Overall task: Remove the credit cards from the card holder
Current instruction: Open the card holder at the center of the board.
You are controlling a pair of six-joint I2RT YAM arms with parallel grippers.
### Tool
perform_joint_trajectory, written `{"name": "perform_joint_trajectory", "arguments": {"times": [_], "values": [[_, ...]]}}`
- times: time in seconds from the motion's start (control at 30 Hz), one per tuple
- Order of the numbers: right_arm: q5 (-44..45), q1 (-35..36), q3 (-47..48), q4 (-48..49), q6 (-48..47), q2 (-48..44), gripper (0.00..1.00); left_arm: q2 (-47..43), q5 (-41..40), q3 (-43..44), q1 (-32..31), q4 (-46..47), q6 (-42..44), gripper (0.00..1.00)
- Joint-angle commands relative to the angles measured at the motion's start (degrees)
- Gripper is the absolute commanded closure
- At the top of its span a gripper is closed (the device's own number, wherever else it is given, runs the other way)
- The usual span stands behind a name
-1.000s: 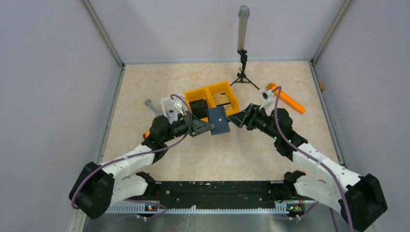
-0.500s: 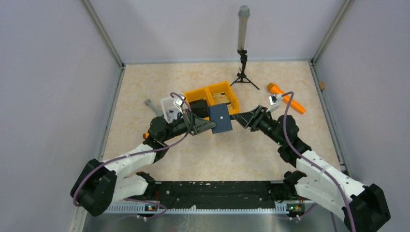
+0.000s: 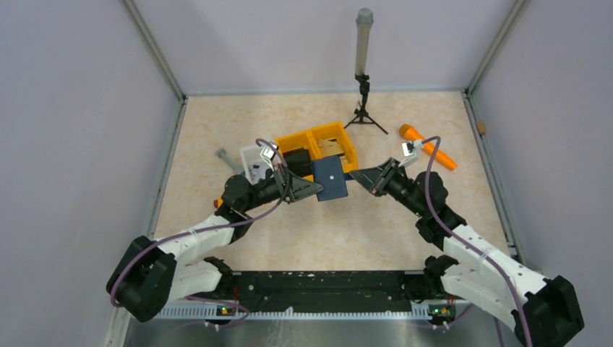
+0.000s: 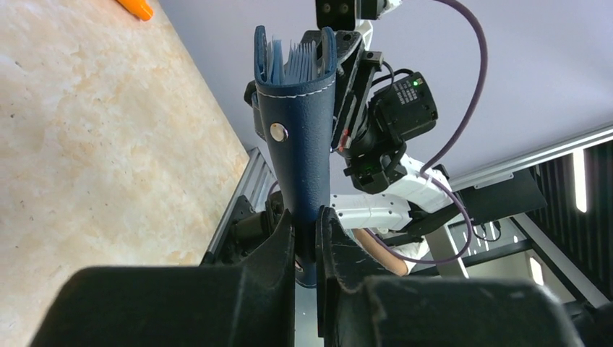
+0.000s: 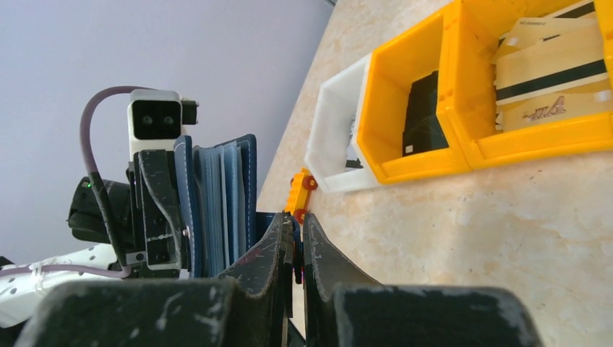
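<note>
You had left pincer [image 3: 312,189] clamped on closed end of card holder [image 3: 329,178], holder aloft over counter [image 3: 325,231]. In top view its open edge faced 3 o'clock, straight at right pincer [image 3: 354,178]. That pincer's tips were together at the edge; anything pinched, could not tell. Pale pocket leaves [image 4: 293,61] showed, credit cards not made out. Likely next: right arm, nearer, pulling toward 3 o'clock

card holder [image 3: 330,179] — navy, silver snap on the outer face, folded almost shut, held in the air, snap side up. pale blue pocket leaves fanned at its open end — credit cards indistinguishable among them.
</note>
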Motion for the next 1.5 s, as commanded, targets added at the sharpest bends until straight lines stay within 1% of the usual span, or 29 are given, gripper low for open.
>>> {"name": "perform_joint_trajectory", "arguments": {"times": [0.0, 0.17, 0.2, 0.23, 0.3, 0.37, 0.43, 0.57, 0.67, 0.8, 1.03, 1.3, 1.4, 1.43, 1.47], "values": [[2.14, -0.42, 4.79, -3.91, -2.97, -2.09, 1.00, 0.24, 1.30, 0.93, 0.06, 0.93, 3.32, 0.87], [1.55, -0.43, 4.68, -4.22, -2.79, -2.42, 1.00, -0.09, 0.71, 1.92, 0.01, -3.09, 6.01, 0.74], [1.37, -0.43, 4.65, -4.43, -2.78, -2.42, 1.00, -0.17, 0.52, 1.98, -0.03, -4.01, 6.58, 0.68], [1.13, -0.43, 4.70, -4.62, -2.78, -2.49, 1.00, -0.27, 0.23, 1.94, -0.03, -4.95, 7.16, 0.63], [0.86, -0.43, 4.65, -5.12, -2.85, -2.58, 1.00, -0.37, 0.04, 1.86, 0.04, -6.65, 8.22, 0.58], [0.58, -0.43, 4.64, -5.55, -2.87, -2.48, 1.00, -0.42, -0.30, 2.09, -0.03, -9.03, 9.31, 0.49], [0.25, -0.43, 4.19, -5.78, -2.72, -2.23, 1.00, -0.36, -0.30, 2.94, 0.05, -13.00, 11.01, 0.44], [0.18, -0.43, 2.02, -5.94, -2.03, -1.12, 1.00, -0.62, -0.88, 3.88, 0.03, -20.40, 15.07, 0.42], [-0.11, -0.43, 0.17, -5.09, -1.93, -0.06, 1.00, -0.81, -1.22, 3.78, -0.02, -22.48, 16.16, 0.42], [0.23, -0.41, -1.46, -4.76, -2.66, 1.32, 1.00, -0.81, -1.68, 3.36, -0.04, -23.74, 16.76, 0.40], [0.81, -0.43, -3.44, -3.59, -3.30, 1.81, 1.00, -0.68, -3.44, 2.08, -0.21, -27.65, 19.73, 0.33], [-0.32, -0.43, -2.74, -2.57, -3.50, -0.69, 1.00, 0.59, -4.24, 0.44, -0.29, -27.34, 21.61, 0.29], [-1.06, -0.43, -0.97, -2.87, -3.67, -1.99, 1.00, 0.47, -4.37, -0.50, -0.29, -25.36, 21.21, 0.22], [-1.18, -0.43, 0.00, -3.74, -3.78, -2.32, 1.00, 0.36, -4.25, -1.04, -0.20, -23.69, 20.52, 0.17], [-1.33, -0.43, 1.32, -4.64, -4.09, -2.64, 1.00, 0.26, -3.59, -2.18, -0.18, -20.96, 19.46, 0.07]]}}
